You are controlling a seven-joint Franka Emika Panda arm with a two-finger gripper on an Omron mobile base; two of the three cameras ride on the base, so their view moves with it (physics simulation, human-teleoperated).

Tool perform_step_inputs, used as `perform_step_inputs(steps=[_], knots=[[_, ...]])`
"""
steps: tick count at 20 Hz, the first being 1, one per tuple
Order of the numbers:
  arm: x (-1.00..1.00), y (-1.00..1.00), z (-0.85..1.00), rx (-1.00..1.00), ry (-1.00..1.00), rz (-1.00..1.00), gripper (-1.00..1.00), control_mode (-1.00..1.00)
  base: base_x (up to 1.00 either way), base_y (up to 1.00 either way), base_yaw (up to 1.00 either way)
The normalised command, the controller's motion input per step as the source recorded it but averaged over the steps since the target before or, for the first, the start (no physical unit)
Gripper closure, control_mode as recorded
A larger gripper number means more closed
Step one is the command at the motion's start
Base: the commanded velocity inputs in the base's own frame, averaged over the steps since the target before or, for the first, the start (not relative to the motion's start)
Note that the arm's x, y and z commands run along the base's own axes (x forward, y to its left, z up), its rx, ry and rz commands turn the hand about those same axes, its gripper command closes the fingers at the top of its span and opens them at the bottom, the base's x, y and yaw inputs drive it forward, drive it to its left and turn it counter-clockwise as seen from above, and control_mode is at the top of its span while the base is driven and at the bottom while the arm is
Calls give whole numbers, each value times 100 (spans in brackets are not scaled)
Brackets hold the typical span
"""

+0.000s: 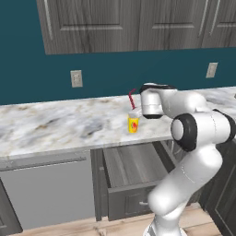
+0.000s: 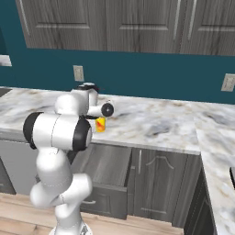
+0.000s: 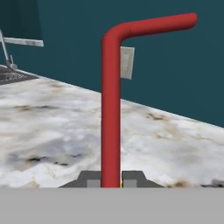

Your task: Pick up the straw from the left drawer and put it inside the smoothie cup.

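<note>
We've got the straw [image 3: 110,109] clamped between the gripper [image 3: 110,180] tips. Jaws pinched right in on its lower shaft, nothing else in the grip. In the hand view the straw's long axis runs straight up from the tips and the short bent end kicks off to one side at the top. In the left base view the straw [image 1: 131,99] stands upright w/ a slight lean, directly above the smoothie cup [image 1: 133,123], its lower end at about rim level; whether the tip is already inside the cup we can't tell. So the key relation: cup is straight below the held straw, axis roughly vertical and about in line w/ the cup's own axis. We judge that what's left is a short drop, then let go.

The cup sits on the counter [image 1: 60,122] near its front edge, above the left drawer [image 1: 133,166], which stands pulled open below. In the right base view the cup [image 2: 100,124] peeks out just beside the wrist.

Arm pose: elbow high, forearm reaching fwd over the open drawer, hand [image 1: 152,103] just beside the cup, level w/ the straw, camera looking along the countertop twd the wall outlet [image 3: 126,62].

Risk as we see it: cup is small and light-looking, so any sideways drift could tip it.
</note>
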Motion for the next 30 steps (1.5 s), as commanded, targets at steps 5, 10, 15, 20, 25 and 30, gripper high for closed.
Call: perform_step_inputs(steps=[5, 10, 15, 20, 25, 30], knots=[[31, 0, 0, 0, 6, 0, 100, -100, 0, 0, 0], [33, 0, 0, 0, 7, 1, 100, -100, 0, 0, 0], [37, -1, 0, 2, 4, 2, 100, -100, 0, 0, 0], [35, -1, 2, 3, 0, 3, 100, -100, 0, 0, 0], [28, 0, 0, 2, 0, 6, 100, -100, 0, 0, 0], [25, -1, 0, 3, -1, 5, 100, -100, 0, 0, 0]])
